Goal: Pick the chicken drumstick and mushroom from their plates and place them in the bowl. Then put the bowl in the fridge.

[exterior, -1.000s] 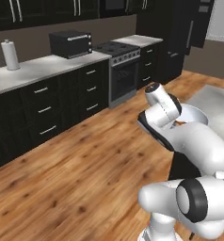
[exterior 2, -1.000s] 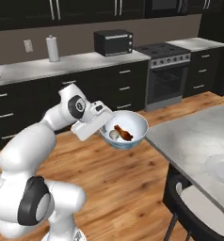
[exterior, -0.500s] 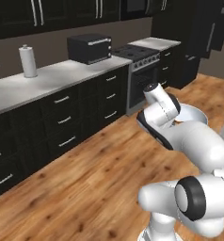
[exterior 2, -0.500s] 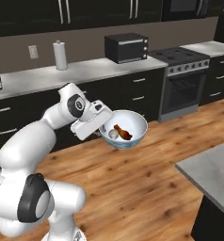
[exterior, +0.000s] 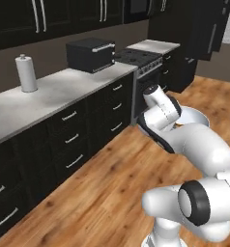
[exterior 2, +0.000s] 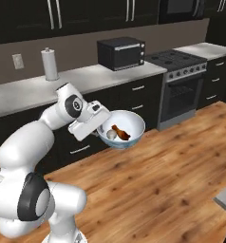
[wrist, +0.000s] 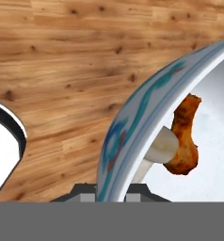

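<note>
Item: two-finger gripper [exterior 2: 101, 134], clamped on the rim of a round deep white bowl with blue-grey patterned outside [exterior 2: 129, 136], carried in the air over bare wooden plank floor [exterior 2: 167, 180].
Contents: reddish-brown chicken drumstick [exterior 2: 120, 134] touching a small tan mushroom [exterior 2: 111, 135].
Beyond the hand: black drawer cabinets [exterior 2: 134, 102] under a grey countertop [exterior 2: 91, 78], well apart.
No legible writing.

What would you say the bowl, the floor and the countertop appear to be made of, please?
The bowl looks like glazed ceramic: smooth white inside, blue-teal pattern outside, though this is a render.
The floor reads as varnished wood planks, with visible grain and knots.
The countertop seems to be pale grey stone or laminate, matte with faint mottling; which one is unclear.
</note>
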